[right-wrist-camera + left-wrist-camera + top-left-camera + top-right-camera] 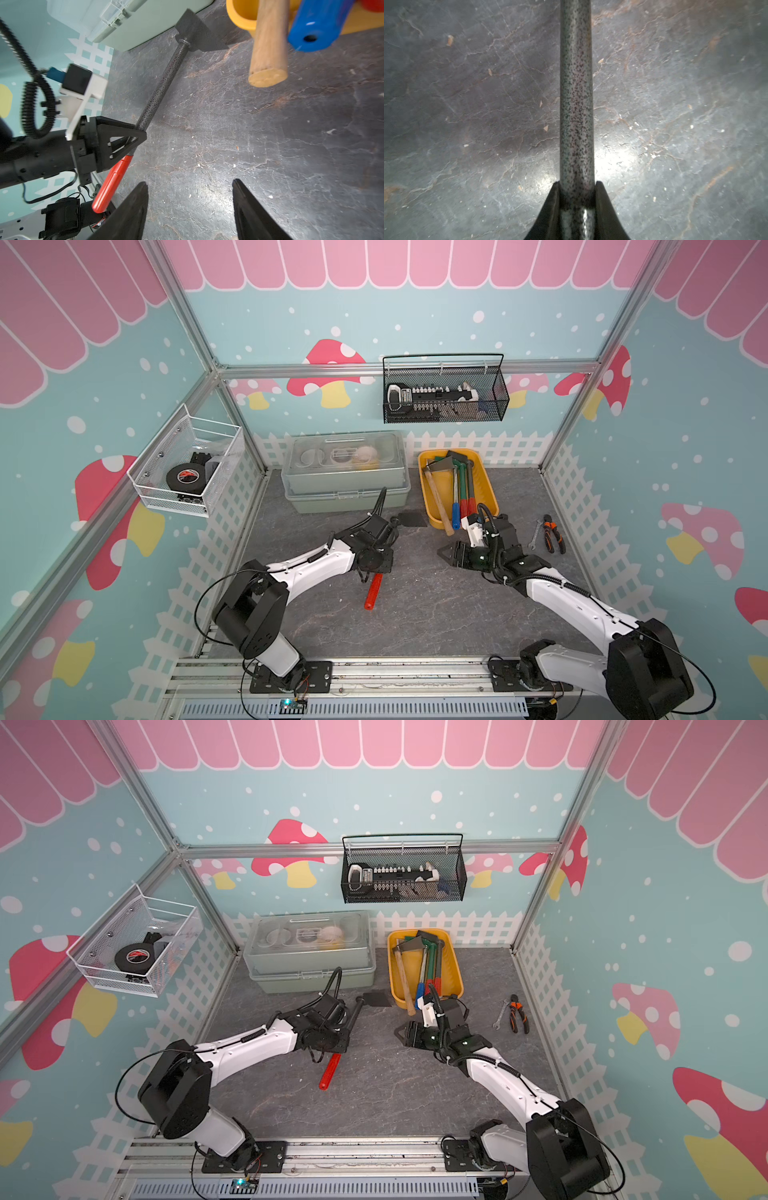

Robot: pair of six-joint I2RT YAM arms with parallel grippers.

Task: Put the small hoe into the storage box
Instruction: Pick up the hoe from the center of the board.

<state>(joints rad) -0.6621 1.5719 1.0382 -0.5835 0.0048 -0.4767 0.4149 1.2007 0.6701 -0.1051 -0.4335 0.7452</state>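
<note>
The small hoe has a red handle [372, 591], a speckled dark shaft [576, 93] and a black blade [411, 519]. It stretches across the middle of the table, with the blade pointing at the storage box. My left gripper [376, 558] is shut on the shaft just above the red handle [114, 180], and both fingers press its sides in the left wrist view. The yellow storage box [484, 485] stands at the back right and holds several tools. My right gripper [441, 552] hovers open in front of the box with nothing between its fingers.
A grey-green case [345, 477] with a clear lid stands behind the left arm. Wooden and blue tool handles [268, 52] stick out over the box's front edge. Pliers [555, 533] and a wrench [536, 533] lie at the right. Wire baskets [444, 393] [187, 466] hang on the walls.
</note>
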